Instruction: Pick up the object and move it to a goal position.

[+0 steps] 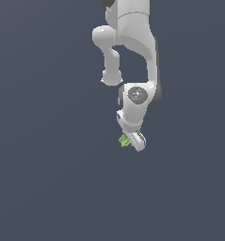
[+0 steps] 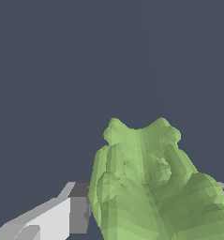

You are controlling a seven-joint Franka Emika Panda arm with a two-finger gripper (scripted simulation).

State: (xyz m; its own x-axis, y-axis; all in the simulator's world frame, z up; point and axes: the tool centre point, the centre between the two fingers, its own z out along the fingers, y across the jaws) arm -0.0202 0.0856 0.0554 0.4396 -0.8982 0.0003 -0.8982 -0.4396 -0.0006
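Observation:
The object (image 1: pixel 124 140) is a light-green lumpy, rounded piece with darker grooves. In the exterior view it sits at the tip of my white gripper (image 1: pixel 131 141), on the exterior view's left side of the fingers. The gripper hangs below the white arm against a plain dark grey background. In the wrist view the object (image 2: pixel 151 187) fills the space close to the camera, held between the fingers (image 2: pixel 48 220); one grey-white finger shows beside it and the other is mostly hidden behind it. The gripper is shut on the object.
Only the plain dark grey background (image 1: pixel 38 141) shows around the arm. The arm's white links (image 1: pixel 132 37) rise out of the exterior view above the gripper.

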